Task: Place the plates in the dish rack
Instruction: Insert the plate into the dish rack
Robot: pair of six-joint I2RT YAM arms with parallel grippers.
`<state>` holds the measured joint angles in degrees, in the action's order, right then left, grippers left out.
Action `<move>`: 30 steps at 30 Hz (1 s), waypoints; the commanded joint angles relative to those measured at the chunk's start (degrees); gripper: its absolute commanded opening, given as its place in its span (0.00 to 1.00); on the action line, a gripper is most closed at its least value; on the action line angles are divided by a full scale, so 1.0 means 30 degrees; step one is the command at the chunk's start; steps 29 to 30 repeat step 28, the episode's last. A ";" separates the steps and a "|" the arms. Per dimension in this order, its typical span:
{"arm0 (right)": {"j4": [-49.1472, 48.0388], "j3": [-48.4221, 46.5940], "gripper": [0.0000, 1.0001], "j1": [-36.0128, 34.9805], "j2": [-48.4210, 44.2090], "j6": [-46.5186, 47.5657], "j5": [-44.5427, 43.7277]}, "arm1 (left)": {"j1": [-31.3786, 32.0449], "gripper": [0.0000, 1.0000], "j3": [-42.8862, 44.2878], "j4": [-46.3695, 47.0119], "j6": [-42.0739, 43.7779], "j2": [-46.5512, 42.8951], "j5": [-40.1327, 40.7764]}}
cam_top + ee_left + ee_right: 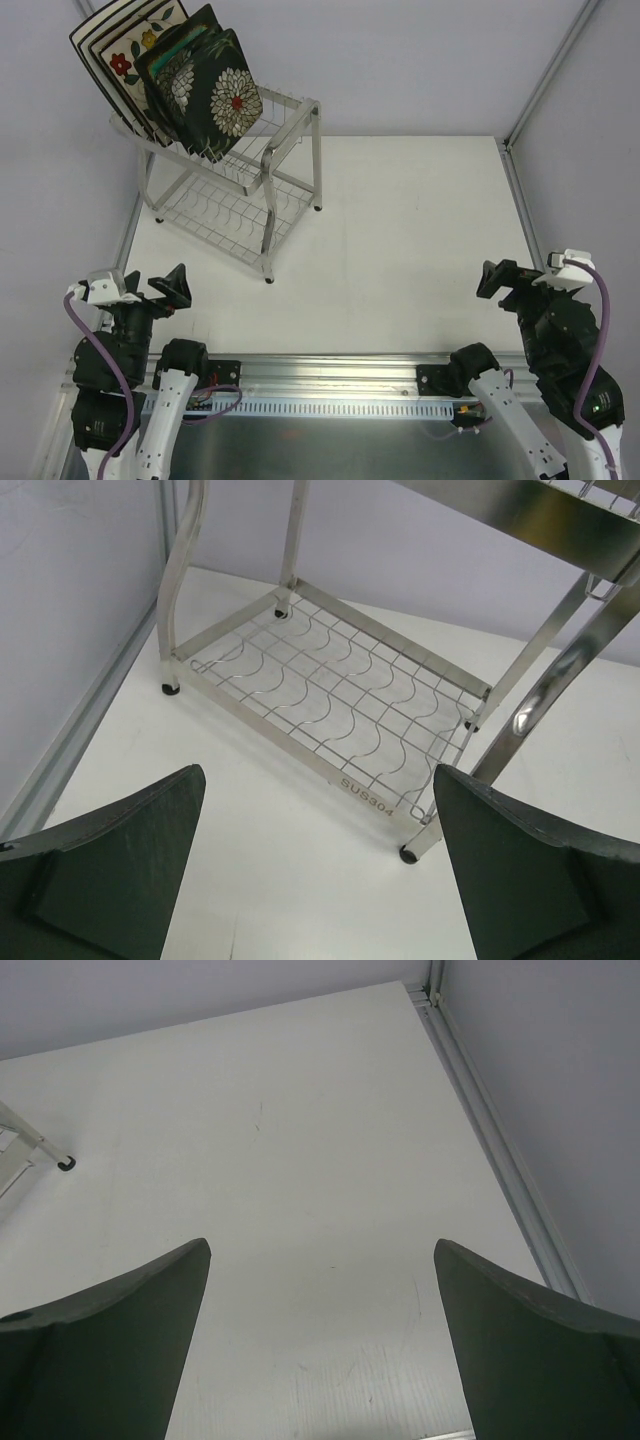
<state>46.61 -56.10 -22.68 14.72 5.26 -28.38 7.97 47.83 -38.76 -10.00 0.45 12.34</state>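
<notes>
the top view looks down from above the near edge over the whole flat white table point(400, 230). the left wrist view, low and close, shares the shiny silver wire dish rack point(340, 695) with it. the right wrist view faces the table's far right corner.

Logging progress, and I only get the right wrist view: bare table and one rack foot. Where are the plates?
Observer: The plates stand leaning together in the top tier of the rack.
Operator: Anything in the lower tier?
Observer: The lower tier holds nothing, by the left wrist view.
Operator: And the left jaws?
Observer: Open, holding nothing, short of the rack.
</notes>
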 commanded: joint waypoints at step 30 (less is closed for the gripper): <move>0.1192 0.1297 0.99 0.0030 -0.3559 0.0269 -0.3312 | 0.0157 0.99 -0.0476 -0.1434 -0.0856 -0.2962 0.1160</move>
